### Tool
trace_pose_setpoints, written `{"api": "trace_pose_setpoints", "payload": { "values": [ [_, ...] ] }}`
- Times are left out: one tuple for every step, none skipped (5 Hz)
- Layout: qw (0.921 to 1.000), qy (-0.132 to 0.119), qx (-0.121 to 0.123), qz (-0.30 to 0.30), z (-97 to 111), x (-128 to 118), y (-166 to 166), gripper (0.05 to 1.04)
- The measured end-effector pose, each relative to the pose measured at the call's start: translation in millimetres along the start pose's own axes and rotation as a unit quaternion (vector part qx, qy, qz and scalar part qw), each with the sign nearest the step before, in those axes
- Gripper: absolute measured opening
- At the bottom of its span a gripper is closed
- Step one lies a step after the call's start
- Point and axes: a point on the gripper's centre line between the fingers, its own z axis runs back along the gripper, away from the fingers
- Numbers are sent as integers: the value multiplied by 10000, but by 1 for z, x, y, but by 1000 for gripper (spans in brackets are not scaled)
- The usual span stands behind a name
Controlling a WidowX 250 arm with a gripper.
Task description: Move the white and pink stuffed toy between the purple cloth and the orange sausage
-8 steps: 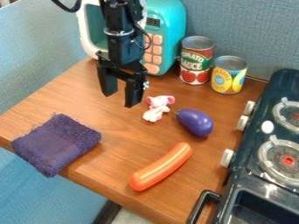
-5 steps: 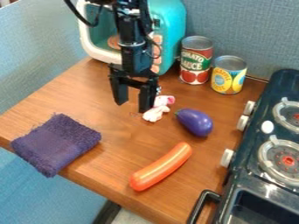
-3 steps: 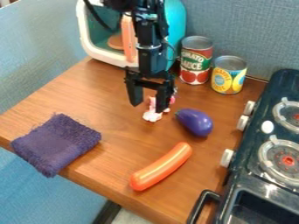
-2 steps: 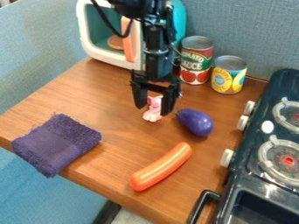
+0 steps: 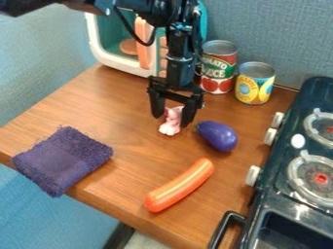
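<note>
Jaws wide beside the toy mouse (image 5: 170,127); a brown disc (image 5: 127,47) inside the microwave (image 5: 96,44).

We're looking down at a slant, fairly close over the brown wooden tabletop (image 5: 123,177), facing the blue-grey fabric wall (image 5: 280,34) around one o'clock.

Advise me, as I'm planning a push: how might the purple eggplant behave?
The purple eggplant may roll, since it lies on its rounded side. Its tapered end suggests a curved path, and its glossy skin could be slippery.
</note>
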Motion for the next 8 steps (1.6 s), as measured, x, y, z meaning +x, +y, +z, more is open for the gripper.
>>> {"api": "trace_pose_setpoints", "payload": {
  "values": [
    [9995, 30, 262, 164, 0, 4, 10, 968],
    [9994, 130, 261, 164, -7, 4, 10, 674],
    [9998, 139, 92, 140, -10, 1, 6, 501],
    [9996, 198, -67, 198, -10, -7, 14, 448],
    [9998, 13, -75, 175, 6, -21, 22, 447],
    [9994, -305, 102, 124, 33, -48, 31, 447],
    [9997, -234, 106, -62, 33, -82, 29, 447],
    [9994, 64, 86, -331, 16, -106, 20, 447]
  ]
}}
